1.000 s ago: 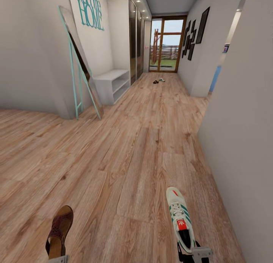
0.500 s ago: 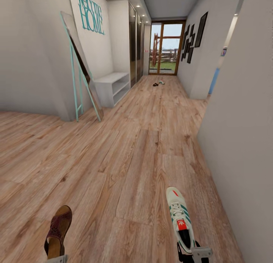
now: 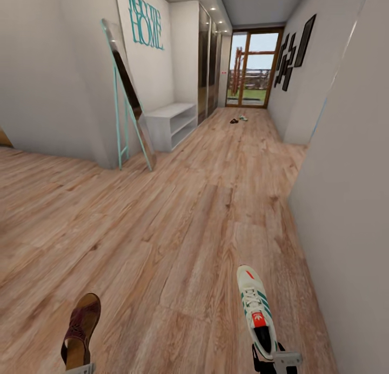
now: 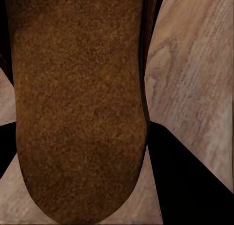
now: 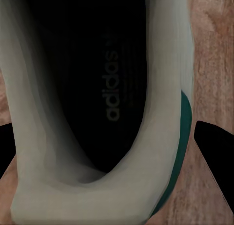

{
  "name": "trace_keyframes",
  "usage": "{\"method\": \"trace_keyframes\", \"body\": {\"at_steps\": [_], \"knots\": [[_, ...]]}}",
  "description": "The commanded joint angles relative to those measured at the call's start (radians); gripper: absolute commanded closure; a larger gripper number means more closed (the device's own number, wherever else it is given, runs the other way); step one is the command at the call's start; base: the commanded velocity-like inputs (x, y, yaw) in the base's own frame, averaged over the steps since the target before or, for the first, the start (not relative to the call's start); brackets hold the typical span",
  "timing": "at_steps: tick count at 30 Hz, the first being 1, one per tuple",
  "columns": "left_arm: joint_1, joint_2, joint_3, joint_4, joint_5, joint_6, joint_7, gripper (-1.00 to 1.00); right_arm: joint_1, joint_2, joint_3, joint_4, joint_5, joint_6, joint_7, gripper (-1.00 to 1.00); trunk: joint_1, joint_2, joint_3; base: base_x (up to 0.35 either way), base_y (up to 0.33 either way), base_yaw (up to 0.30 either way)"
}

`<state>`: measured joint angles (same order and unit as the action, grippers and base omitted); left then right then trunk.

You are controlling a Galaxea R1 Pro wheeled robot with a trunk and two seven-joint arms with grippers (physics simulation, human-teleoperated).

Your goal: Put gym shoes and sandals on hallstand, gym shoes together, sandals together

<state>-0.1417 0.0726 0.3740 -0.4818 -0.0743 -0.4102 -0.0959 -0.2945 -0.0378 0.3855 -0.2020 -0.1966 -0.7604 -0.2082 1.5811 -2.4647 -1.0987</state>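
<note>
Turning left: hallstand (image 3: 172, 123) ahead; left pincer (image 3: 80, 369) grasping sandal (image 3: 80, 331), right pincer (image 3: 276, 361) grasping gym shoe (image 3: 258, 311).

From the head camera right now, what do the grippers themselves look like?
Little of either shows at the bottom edge of the head view. The right gripper has a pale grey, boxy plate with small dark dots, and black parts beside it. The left gripper shows as a pale grey-white strip. In the wrist views the fingers are plain black wedges. No cables or markings visible.
</note>
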Motion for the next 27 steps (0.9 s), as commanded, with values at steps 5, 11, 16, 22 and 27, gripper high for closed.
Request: {"method": "trace_keyframes", "body": {"at_steps": [5, 11, 16, 22, 27], "knots": [[-0.001, -0.001, 0.009, 0.000, -0.005, -0.003, -0.007, 1.00, 0.000, -0.001, 0.009, -0.001, -0.009, -0.002, -0.002, 1.00, 0.000, 0.000, -0.001, 0.000, -0.185, 0.274], [-0.001, 0.001, 0.009, 0.001, 0.006, -0.002, -0.007, 1.00, 0.001, -0.001, 0.009, -0.001, -0.009, -0.002, -0.002, 1.00, 0.000, 0.000, -0.001, 0.000, -0.040, 0.277], [-0.001, -0.001, 0.008, 0.002, 0.008, -0.002, -0.007, 1.00, 0.001, -0.001, 0.009, -0.001, -0.008, -0.002, -0.002, 1.00, 0.000, 0.000, -0.001, 0.000, -0.005, 0.277], [-0.001, 0.001, 0.009, 0.002, 0.008, -0.002, -0.007, 1.00, 0.001, -0.001, 0.009, -0.001, -0.007, -0.002, -0.002, 1.00, 0.000, 0.000, -0.001, 0.000, -0.001, 0.277], [-0.001, 0.001, 0.009, 0.002, 0.008, -0.002, -0.007, 1.00, 0.000, -0.001, 0.009, -0.001, -0.007, -0.002, -0.002, 1.00, 0.000, 0.000, -0.001, 0.000, 0.000, 0.277]]}}
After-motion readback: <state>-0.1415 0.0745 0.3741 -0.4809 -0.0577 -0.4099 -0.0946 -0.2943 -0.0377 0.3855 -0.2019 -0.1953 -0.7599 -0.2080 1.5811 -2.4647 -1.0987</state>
